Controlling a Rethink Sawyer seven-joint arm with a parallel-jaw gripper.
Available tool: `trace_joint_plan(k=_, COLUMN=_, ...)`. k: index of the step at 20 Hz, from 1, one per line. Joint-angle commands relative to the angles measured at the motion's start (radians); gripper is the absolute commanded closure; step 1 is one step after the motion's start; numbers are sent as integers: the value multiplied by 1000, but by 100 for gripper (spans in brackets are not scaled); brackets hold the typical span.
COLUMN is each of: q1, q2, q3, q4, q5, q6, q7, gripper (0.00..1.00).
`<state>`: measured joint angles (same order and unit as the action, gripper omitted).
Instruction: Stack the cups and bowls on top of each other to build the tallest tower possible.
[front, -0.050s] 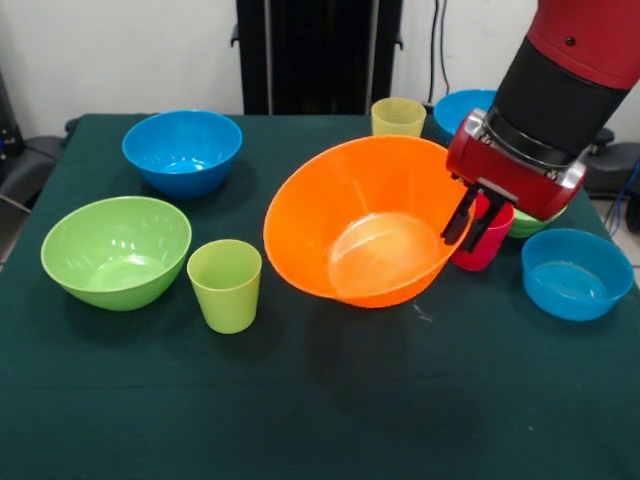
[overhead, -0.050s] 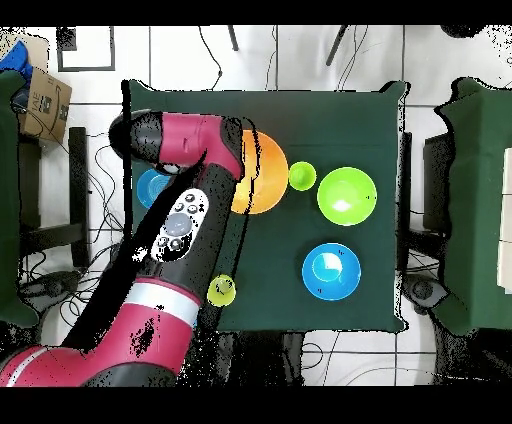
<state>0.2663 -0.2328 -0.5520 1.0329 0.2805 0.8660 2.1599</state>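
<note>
At the right rim of the large orange bowl (front, -0.050s: 370, 225), my tool (front, -0.050s: 472, 222) pinches the bowl's wall, fingers narrow, tipping it up off the tabletop (front, -0.050s: 320, 400). Nothing is stacked yet, I judge: the lime cup (front, -0.050s: 224, 285), green bowl (front, -0.050s: 116, 250) and far blue bowl (front, -0.050s: 182, 150) stand apart at left, the red cup (front, -0.050s: 485, 240) just behind my tool.

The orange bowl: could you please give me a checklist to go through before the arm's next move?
1. Gripper holds the orange bowl by its rim: ok.
2. Orange bowl level: not ok, tilted, opening toward the front camera.
3. Red cup clear of the gripper: not ok, right behind it.
4. Lime green cup upright, apart from the bowl: ok.
5. Bowl's base on the table: cannot tell.
</note>
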Motion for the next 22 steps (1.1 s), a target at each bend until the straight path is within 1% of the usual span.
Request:
trace_joint_plan(k=1, q1=65, q2=27, q3=-13, q4=73, q5=-121, q6=65, q7=105, gripper=100)
trace_joint_plan(k=5, q1=90, q2=31, q3=-54, q4=81, q5=-155, q6=61, q7=102, gripper=100)
trace_joint_plan(k=10, q1=104, q2=30, q3=-78, q4=104, q5=-174, q6=39, q7=105, gripper=100)
trace_joint_plan(k=18, q1=118, q2=39, q3=-91, q4=127, q5=-171, q6=9, q7=120, gripper=100)
trace_joint_plan(k=22, q1=128, q2=49, q3=-102, q4=126, q5=-171, q6=13, q7=122, gripper=100)
